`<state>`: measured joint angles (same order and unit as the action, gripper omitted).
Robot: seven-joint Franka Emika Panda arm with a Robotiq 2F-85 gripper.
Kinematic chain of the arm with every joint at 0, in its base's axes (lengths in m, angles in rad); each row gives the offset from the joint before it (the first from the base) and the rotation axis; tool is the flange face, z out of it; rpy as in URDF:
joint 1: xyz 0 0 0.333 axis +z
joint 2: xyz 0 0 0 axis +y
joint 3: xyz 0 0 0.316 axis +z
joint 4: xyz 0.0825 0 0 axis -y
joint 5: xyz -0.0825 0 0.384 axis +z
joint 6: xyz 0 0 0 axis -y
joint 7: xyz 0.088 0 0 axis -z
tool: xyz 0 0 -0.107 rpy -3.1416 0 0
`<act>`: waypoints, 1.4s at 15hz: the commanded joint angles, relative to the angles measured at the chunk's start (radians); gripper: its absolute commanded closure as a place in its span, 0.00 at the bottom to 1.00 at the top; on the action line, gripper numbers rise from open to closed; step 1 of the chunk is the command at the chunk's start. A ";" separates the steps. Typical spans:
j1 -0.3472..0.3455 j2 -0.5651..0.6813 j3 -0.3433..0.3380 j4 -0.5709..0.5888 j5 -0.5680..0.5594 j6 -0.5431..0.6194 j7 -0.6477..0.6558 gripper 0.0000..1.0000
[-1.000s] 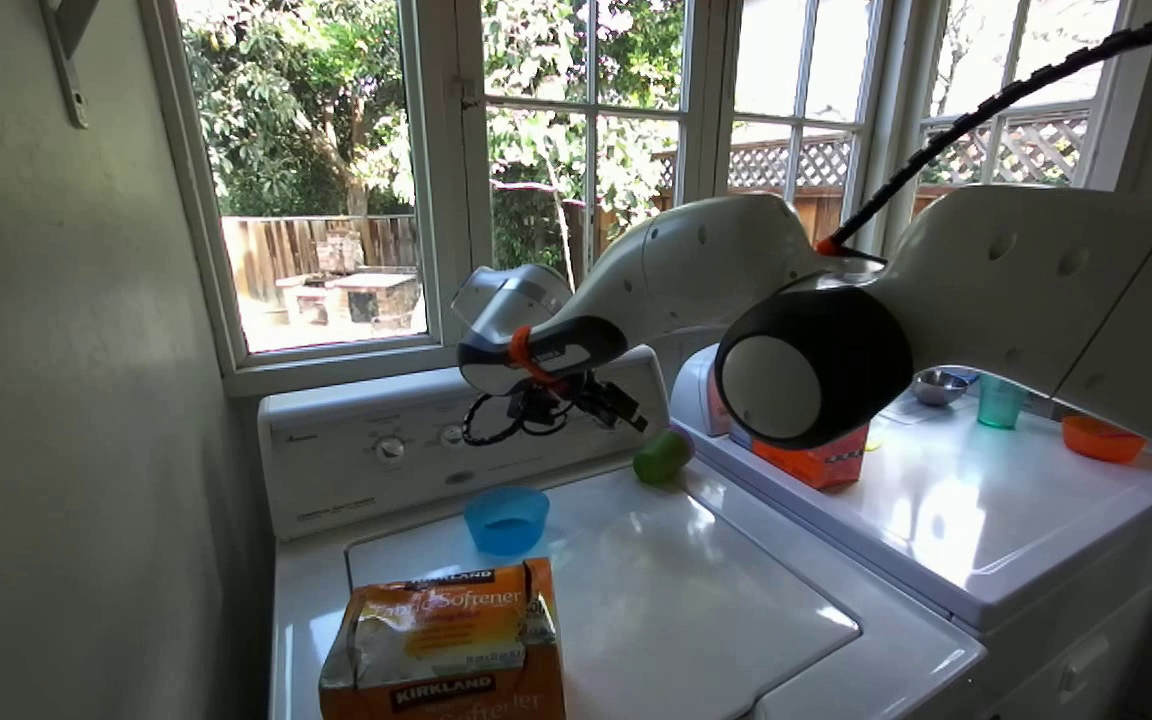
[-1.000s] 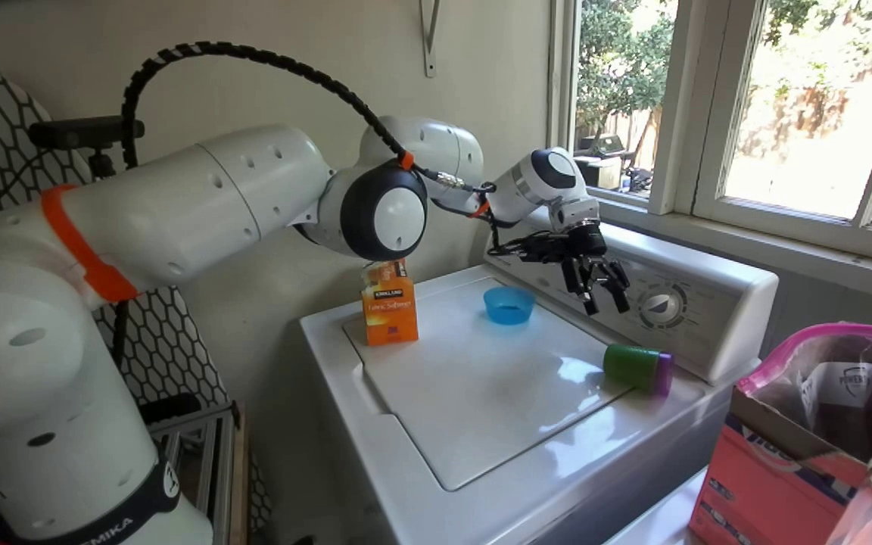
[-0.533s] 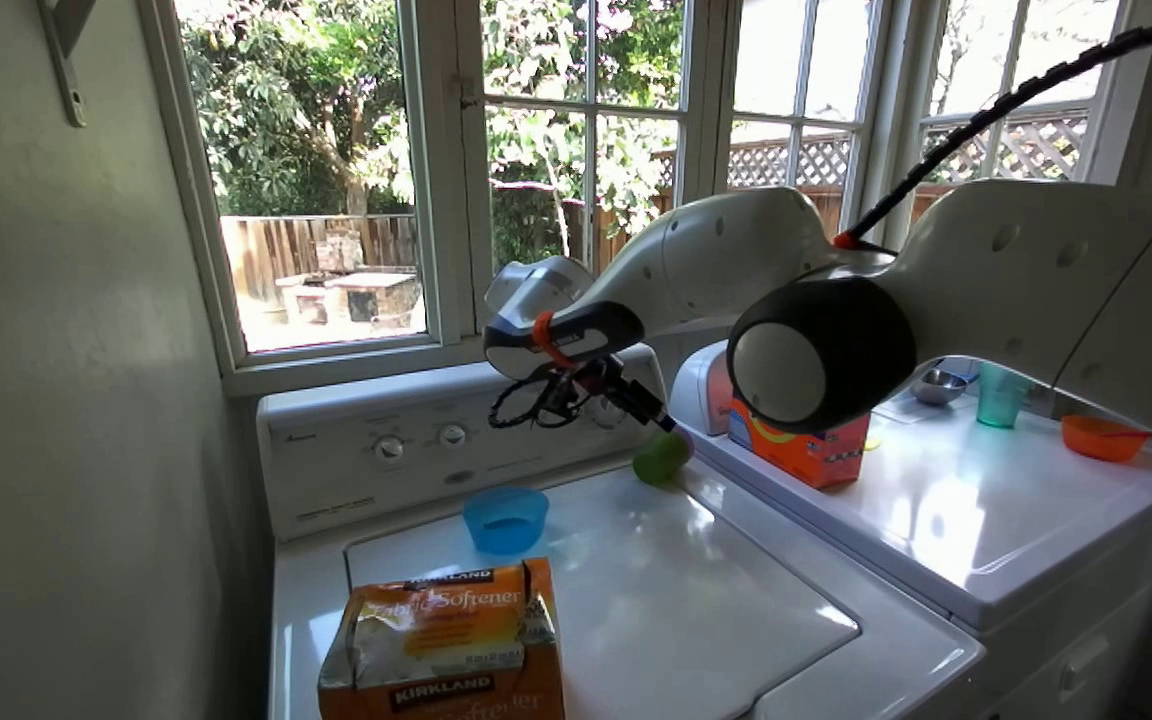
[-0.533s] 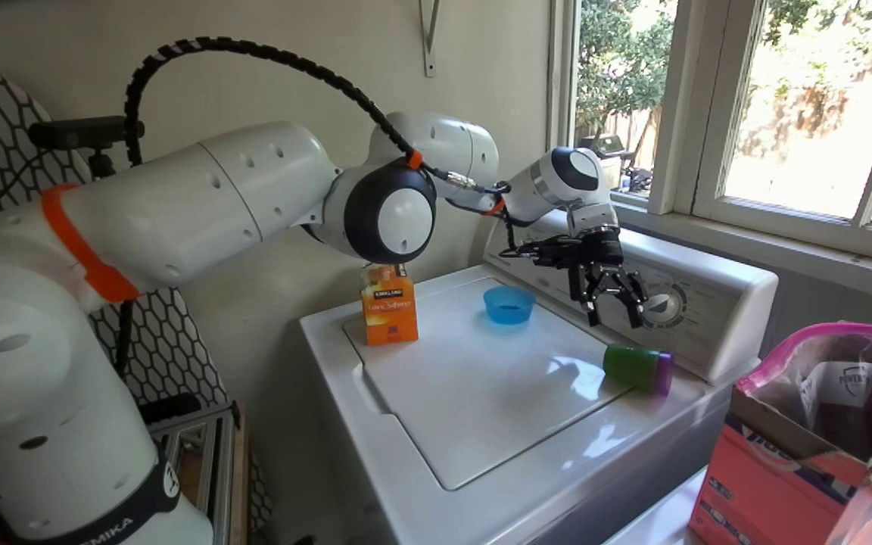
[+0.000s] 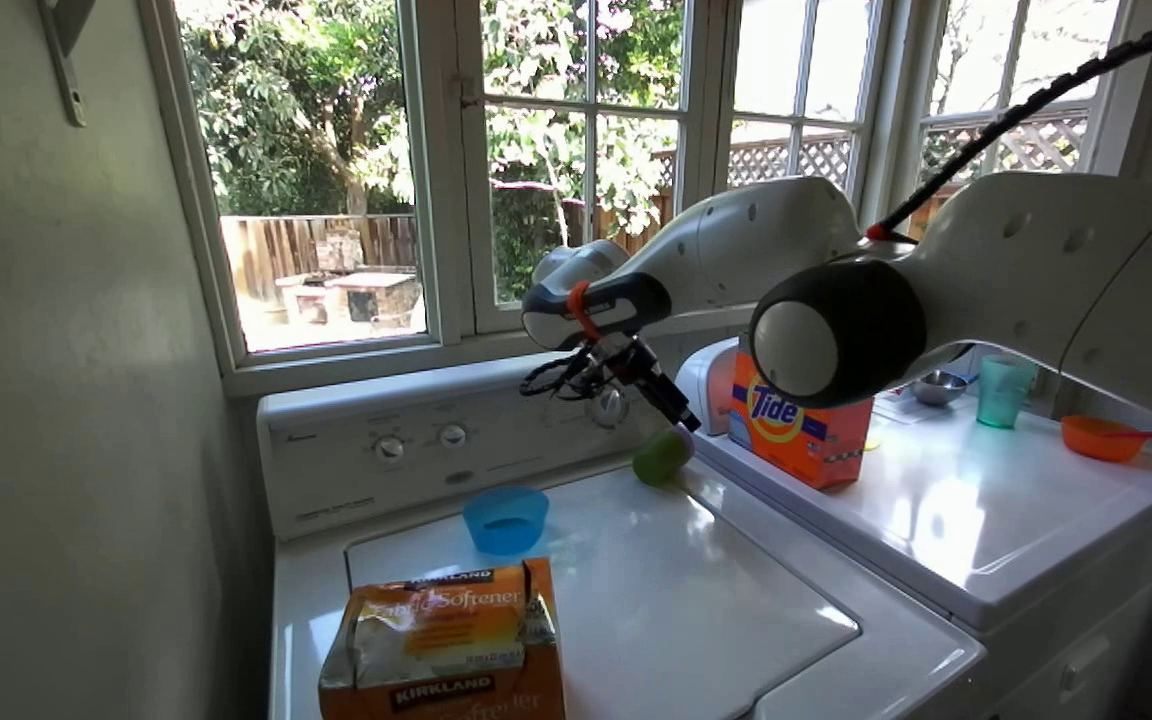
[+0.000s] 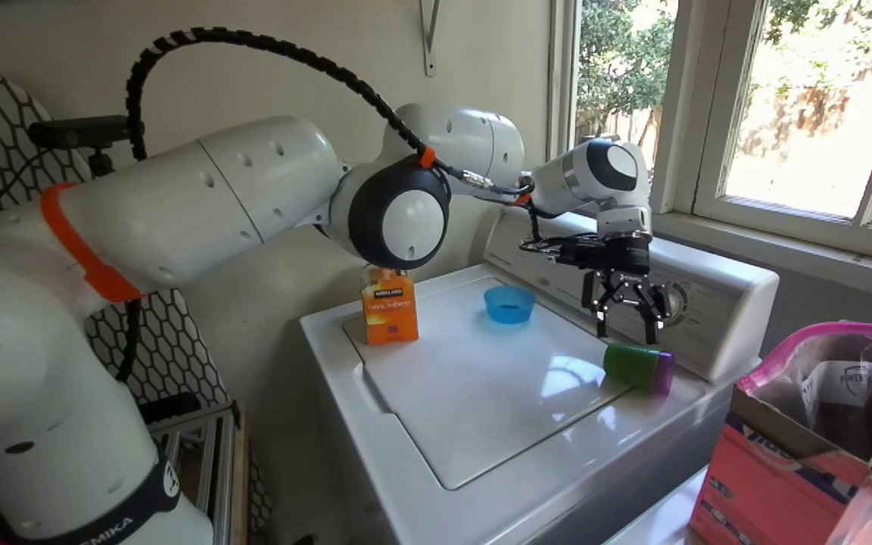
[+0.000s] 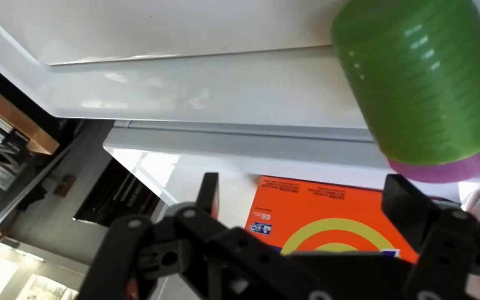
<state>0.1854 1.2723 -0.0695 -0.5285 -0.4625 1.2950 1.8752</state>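
Observation:
My gripper (image 6: 627, 334) is open and empty, its fingers pointing down just above a green cup (image 6: 629, 365) that lies on its side on the white washer lid (image 6: 496, 393). A purple rim (image 6: 663, 372) shows at the cup's end. In an exterior view the fingertips (image 5: 688, 422) overlap the green cup (image 5: 661, 458); I cannot tell whether they touch it. In the wrist view the green cup (image 7: 419, 83) is at the upper right, beyond the right finger. An orange Tide box (image 7: 319, 208) shows between the open fingers (image 7: 302, 180), farther below.
A blue bowl (image 6: 509, 305) and an orange fabric softener box (image 6: 392, 310) stand on the washer. The control panel (image 5: 416, 450) rises behind. On the neighbouring white machine stand the Tide box (image 5: 801, 430), a teal cup (image 5: 1001, 395), an orange bowl (image 5: 1101, 440) and a metal bowl (image 5: 938, 388).
The arm has moved right in both exterior views, and the gripper has come across, over the green cup. The fingers stay open. The cup, bowl and boxes have not moved.

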 commanded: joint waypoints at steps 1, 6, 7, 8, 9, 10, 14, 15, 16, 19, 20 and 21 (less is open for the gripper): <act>-0.089 -0.023 0.037 0.013 0.091 -0.005 0.070 0.00; -0.169 -0.039 0.068 0.028 0.198 -0.014 0.196 0.00; -0.182 -0.040 0.076 0.027 0.222 -0.015 0.227 0.00; -0.195 -0.039 0.083 0.026 0.245 -0.014 0.259 0.00; -0.208 -0.037 0.088 0.024 0.267 -0.015 0.289 0.00; -0.181 -0.042 0.061 0.015 0.213 0.000 0.218 0.00; -0.201 -0.045 0.078 0.019 0.251 -0.009 0.260 0.00; -0.221 -0.048 0.100 0.020 0.289 -0.027 0.285 0.00; -0.239 -0.050 0.119 0.021 0.322 -0.028 0.288 0.00; -0.285 -0.041 0.157 0.021 0.402 -0.023 0.291 0.00; -0.302 -0.038 0.169 0.020 0.429 -0.020 0.303 0.00; -0.317 -0.033 0.180 0.022 0.457 -0.012 0.320 0.00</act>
<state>-0.0800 1.2277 0.0623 -0.5141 -0.0929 1.2915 2.1442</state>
